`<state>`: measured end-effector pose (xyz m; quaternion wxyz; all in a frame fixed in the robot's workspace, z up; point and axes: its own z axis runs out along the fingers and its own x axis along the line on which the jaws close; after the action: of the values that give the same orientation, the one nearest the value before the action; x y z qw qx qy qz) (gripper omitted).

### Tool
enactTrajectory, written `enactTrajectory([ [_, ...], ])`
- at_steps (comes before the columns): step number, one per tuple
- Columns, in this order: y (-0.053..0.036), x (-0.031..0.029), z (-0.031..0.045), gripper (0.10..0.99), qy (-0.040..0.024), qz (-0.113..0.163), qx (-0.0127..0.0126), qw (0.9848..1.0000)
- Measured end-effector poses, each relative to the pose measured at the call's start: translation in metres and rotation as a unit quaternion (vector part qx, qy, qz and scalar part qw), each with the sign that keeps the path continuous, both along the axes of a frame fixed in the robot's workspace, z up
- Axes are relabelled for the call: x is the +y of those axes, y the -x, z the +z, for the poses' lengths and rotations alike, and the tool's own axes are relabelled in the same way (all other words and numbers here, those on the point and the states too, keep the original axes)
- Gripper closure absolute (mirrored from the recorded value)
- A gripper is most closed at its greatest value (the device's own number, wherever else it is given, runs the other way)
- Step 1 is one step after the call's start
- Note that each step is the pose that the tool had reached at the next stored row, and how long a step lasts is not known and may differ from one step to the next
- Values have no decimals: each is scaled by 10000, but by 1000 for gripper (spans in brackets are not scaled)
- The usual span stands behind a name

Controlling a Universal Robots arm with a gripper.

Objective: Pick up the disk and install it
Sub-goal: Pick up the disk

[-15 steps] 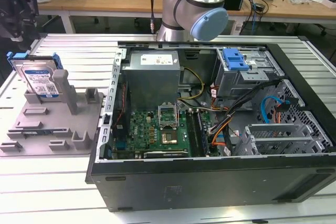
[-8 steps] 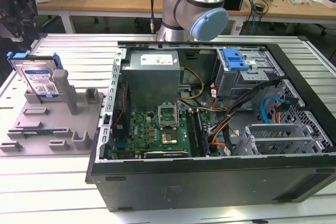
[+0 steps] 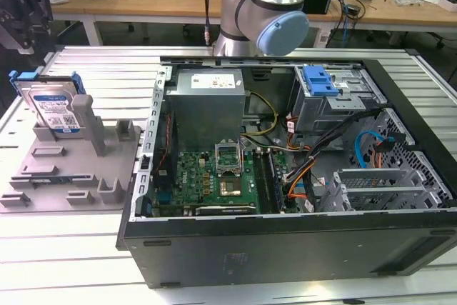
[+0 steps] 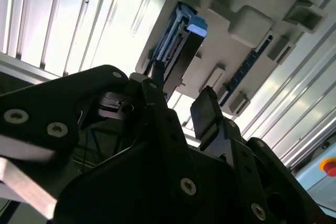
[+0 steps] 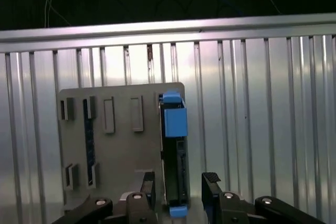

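One disk stands on its long edge in a grey fixture plate, leaning against an upright post, at about ten o'clock in the exterior view, toward the exterior view's left. Its white-and-blue label faces the camera and a blue plastic rail frame runs around its rim. It is not yet lifted. The open computer case lies at three o'clock from the plate, well apart from the disk, and has a blue-tabbed drive cage at its far side. Both rest on a slatted aluminium table.

In the first wrist view the gripper hangs above the disk, its black fingers spread wide, one to either side of the upper edge. I cannot tell whether they touch it. The second wrist view shows the same wide stance of the gripper over the disk.

By my judgement the drive is stiff, dense for its size and smooth-faced, so it may slip under a light pinch, and it is sensitive to knocks. The best hold looks to be across the two flat metal faces near the middle of the upper edge, clear of the flexible blue rails and the connector end
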<state>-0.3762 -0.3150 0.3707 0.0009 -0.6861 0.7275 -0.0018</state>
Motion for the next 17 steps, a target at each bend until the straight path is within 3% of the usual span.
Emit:
enactTrajectory([
  [5, 81, 4, -27, 604, 19, 39, -6, 10000],
  [12, 240, 68, -66, 604, 20, 96, -14, 10000],
  [17, 308, 75, -92, 604, 22, 125, -16, 9999],
])
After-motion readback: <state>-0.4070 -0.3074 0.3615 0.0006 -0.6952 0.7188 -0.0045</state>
